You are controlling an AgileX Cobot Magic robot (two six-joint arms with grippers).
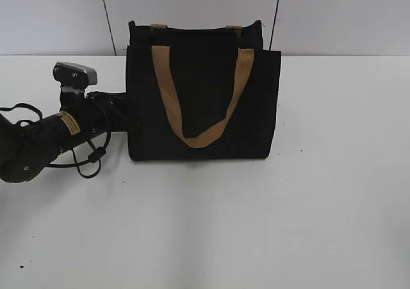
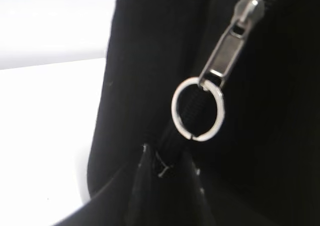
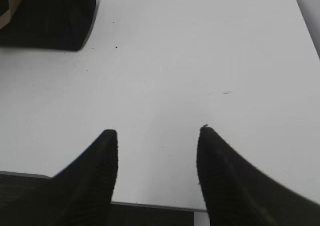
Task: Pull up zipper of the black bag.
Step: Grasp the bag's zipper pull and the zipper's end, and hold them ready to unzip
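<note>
The black bag (image 1: 259,119) stands upright on the white table, a tan handle (image 1: 168,103) hanging down its front. My left gripper (image 1: 125,111) presses against the bag's left side. In the left wrist view the zipper's silver pull tab (image 2: 229,50) with a split ring (image 2: 198,108) hangs on the dark zip line. My left jaws (image 2: 166,155) are drawn close around the zip line just below the ring, not on the tab. My right gripper (image 3: 157,133) is open and empty over bare table, and is out of the exterior view.
The white table (image 1: 256,225) stretches in front of and to the right of the bag. A bag corner (image 3: 50,15) shows at the top left of the right wrist view. A wall stands behind the bag. The left arm's cables (image 1: 90,154) lie beside the bag.
</note>
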